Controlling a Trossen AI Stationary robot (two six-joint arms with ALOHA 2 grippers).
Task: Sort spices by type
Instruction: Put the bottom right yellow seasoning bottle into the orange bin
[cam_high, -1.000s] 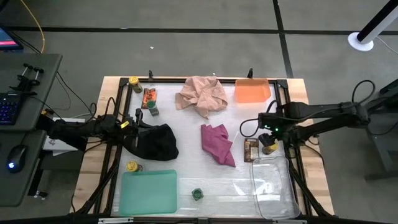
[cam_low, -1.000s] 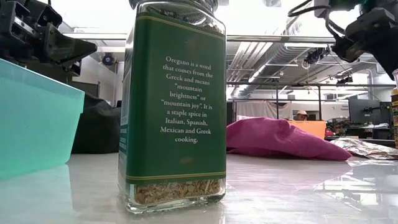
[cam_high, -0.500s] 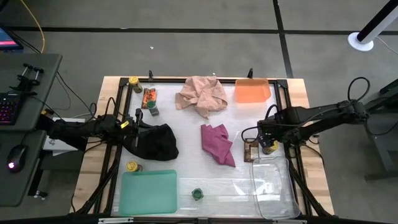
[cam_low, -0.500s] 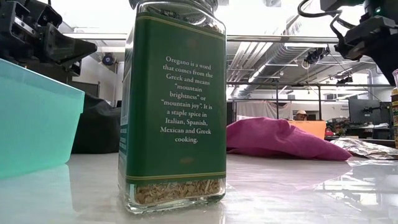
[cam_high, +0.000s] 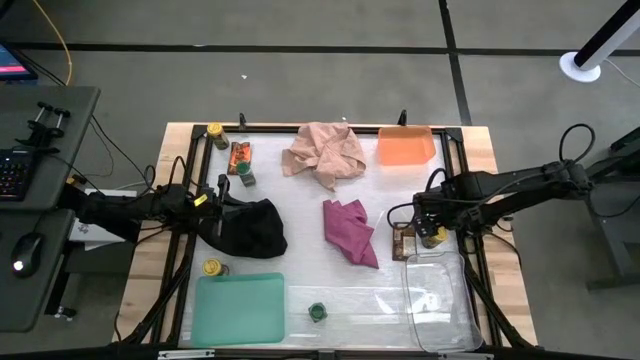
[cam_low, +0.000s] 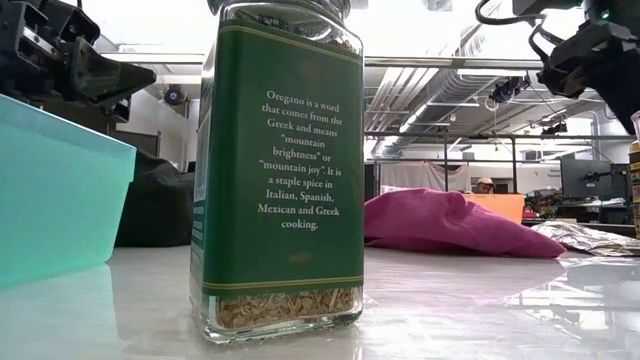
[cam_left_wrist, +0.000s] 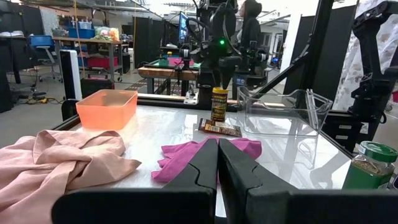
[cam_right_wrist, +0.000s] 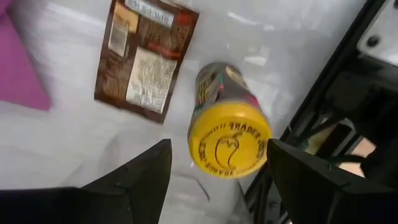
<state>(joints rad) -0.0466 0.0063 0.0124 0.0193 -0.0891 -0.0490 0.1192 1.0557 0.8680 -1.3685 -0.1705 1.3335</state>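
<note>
Yellow-lidded jar (cam_right_wrist: 229, 145) stood between our right pincer's (cam_right_wrist: 219, 177) open fingers; beside the packet (cam_right_wrist: 145, 59), it could tip.

The table (cam_high: 300, 310) has a glossy white top and bare wood at its edges. The jar (cam_low: 278, 170) is clear glass. Cloths (cam_left_wrist: 59, 168) look soft, matt; the tray (cam_left_wrist: 283, 112) clear plastic.

The right gripper (cam_right_wrist: 217, 180) hangs with fingers spread above a yellow-lidded jar (cam_right_wrist: 229, 144), with an open gap only on the left side of the lid. Just beside the jar lie a brown packet (cam_right_wrist: 146, 62) on one side and the black bench frame (cam_right_wrist: 336, 81) on the other. The clear tray (cam_high: 440, 295) is near, while the bench (cam_high: 300, 270) between the magenta cloth (cam_high: 351, 230) and green tray (cam_high: 239, 309) holds a green-lidded jar.
</note>
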